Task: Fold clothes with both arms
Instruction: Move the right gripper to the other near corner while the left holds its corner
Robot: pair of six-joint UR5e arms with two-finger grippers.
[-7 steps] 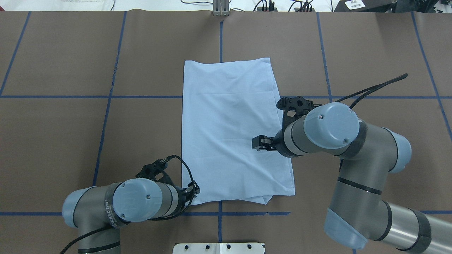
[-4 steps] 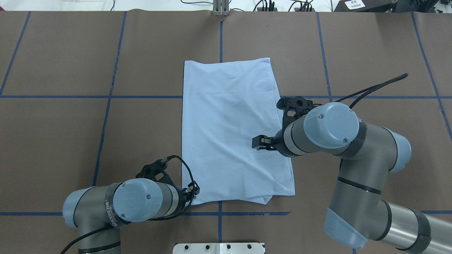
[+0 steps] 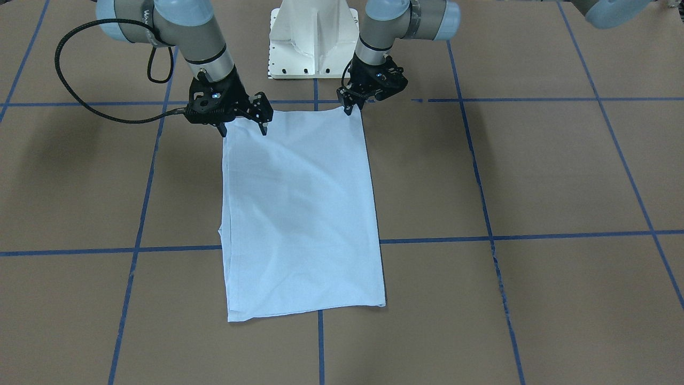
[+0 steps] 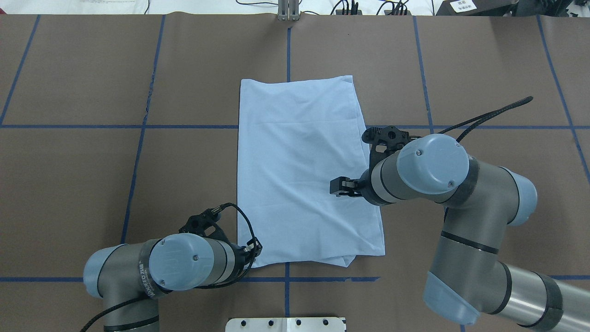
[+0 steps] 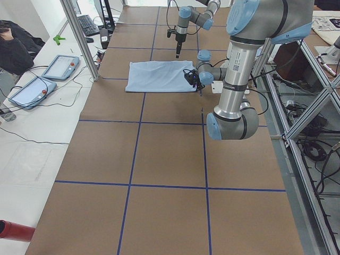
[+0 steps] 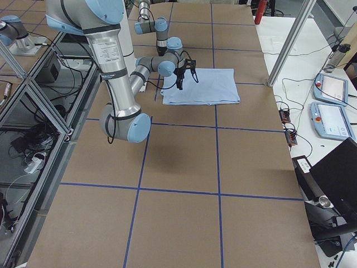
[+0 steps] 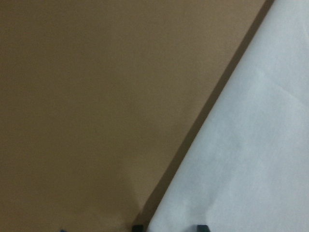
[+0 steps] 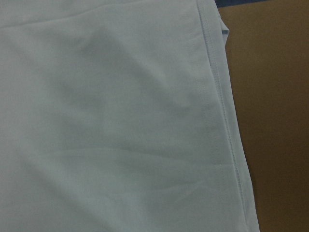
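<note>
On a brown paper-covered desk [image 4: 92, 69] gridded with blue tape, a light blue cotton T-shirt [image 4: 299, 170] lies at the centre, already folded into 1 long, narrow rectangle (sleeves and collar out of sight). The black 2-fingered right pincer [image 3: 243, 127] hangs wide open above the shirt's robot-side end. The black left pincer [image 3: 350, 108] sits at the other near corner, partly open. The lengthwise folds look done; the end-to-end fold, likely needing both arms, is not yet made.

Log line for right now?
T-shirt: folded narrow, flat | left gripper: slightly open at robot-side corner | right gripper: open above T-shirt
</note>
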